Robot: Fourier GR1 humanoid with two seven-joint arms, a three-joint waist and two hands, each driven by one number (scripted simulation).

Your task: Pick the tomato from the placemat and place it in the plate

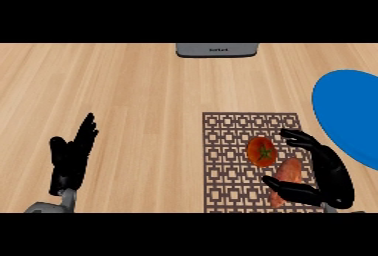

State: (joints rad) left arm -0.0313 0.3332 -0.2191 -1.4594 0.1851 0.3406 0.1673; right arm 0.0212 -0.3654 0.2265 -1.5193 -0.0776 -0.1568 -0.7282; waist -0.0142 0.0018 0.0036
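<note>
The tomato (262,151) lies on the placemat (229,165) just beside a reddish vegetable (289,172), left of the blue plate (347,115), while the right hand (331,174) brackets both, spread wide and holding nothing, and the left hand (72,157) rests open over the table (133,85).

Red tomato (262,151), green stem up, sits on the patterned placemat (227,167) beside a blue plate (348,115).

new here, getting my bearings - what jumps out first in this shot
The red tomato on the patterned placemat, low right of centre, with the black right hand spread open beside it. A big blue plate sits at the right edge; the left hand rests open at lower left.
</note>
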